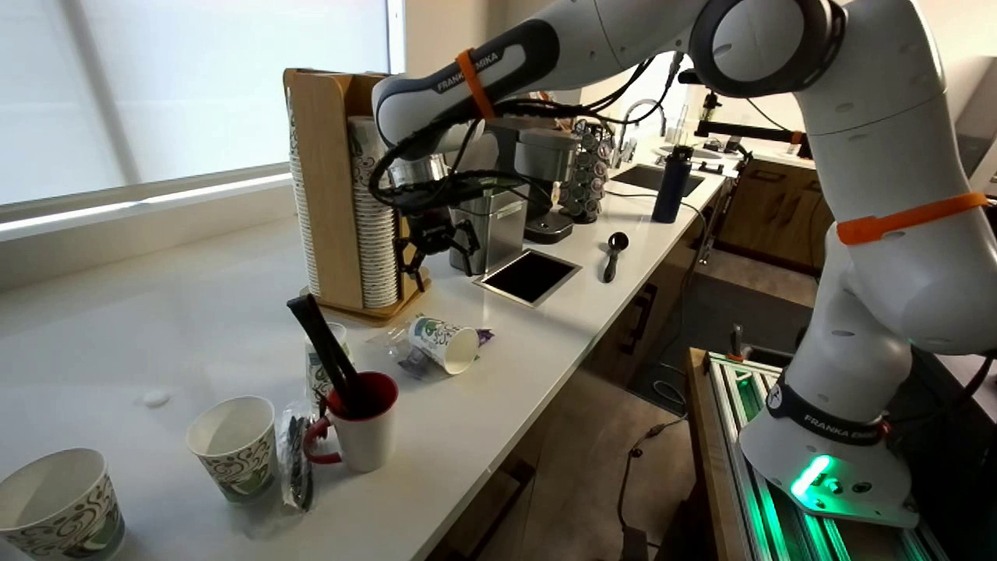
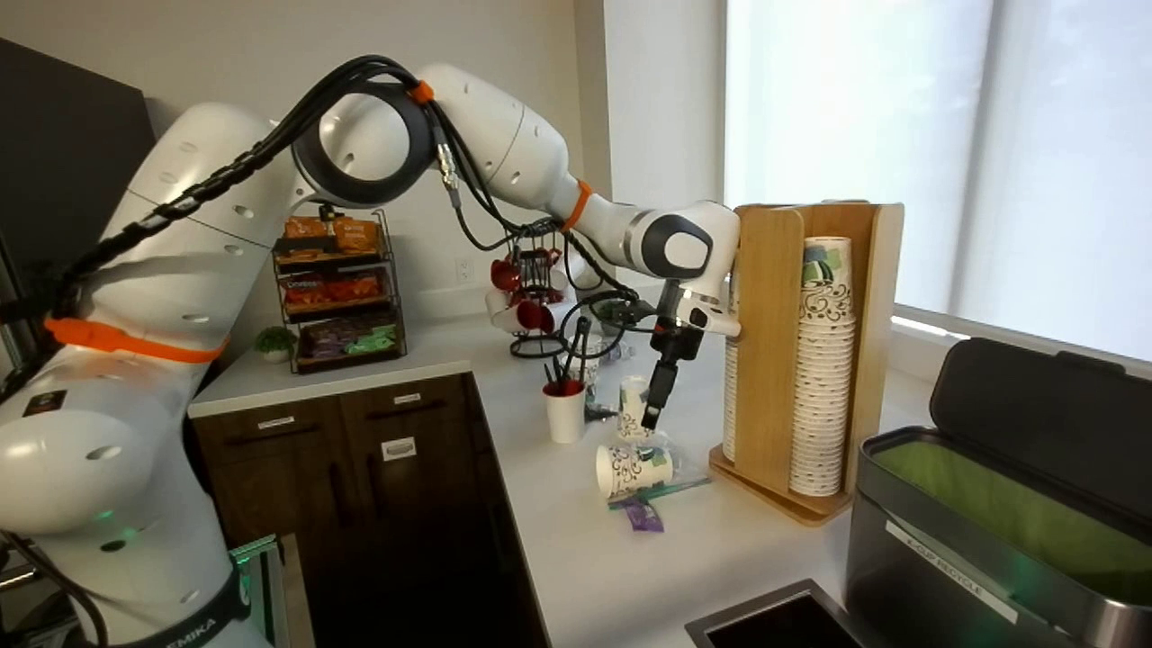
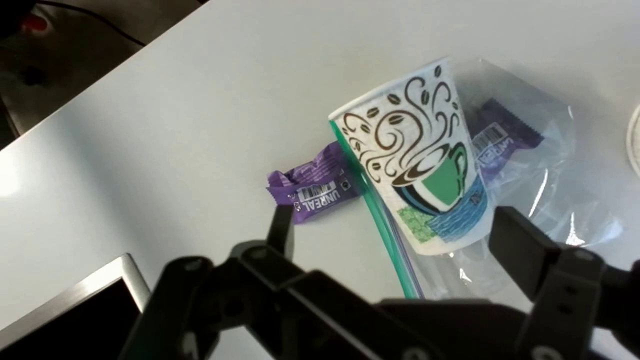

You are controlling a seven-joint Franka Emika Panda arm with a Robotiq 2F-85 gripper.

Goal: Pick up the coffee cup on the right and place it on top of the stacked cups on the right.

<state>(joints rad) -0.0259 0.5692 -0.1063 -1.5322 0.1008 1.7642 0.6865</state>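
The coffee cup (image 1: 444,343) lies on its side on the counter; it is a white paper cup with printed swirls. It also shows in an exterior view (image 2: 634,470) and in the wrist view (image 3: 415,160), partly over a clear plastic bag. The stacked cups (image 1: 375,234) form a tall column in the light-wood holder (image 2: 769,351), also seen in an exterior view (image 2: 821,414). My gripper (image 3: 395,217) is open and empty, raised above the counter close to the coffee cup and beside the holder. It shows in both exterior views (image 1: 445,274) (image 2: 650,418).
A red-lined white mug (image 1: 366,436) with black utensils and patterned paper cups (image 1: 234,448) stand farther along the counter. A clear bag (image 3: 540,200) and purple wrapped candy (image 3: 317,185) lie by the cup. A metal bin (image 2: 972,549) and a framed square opening (image 1: 528,276) are near the holder.
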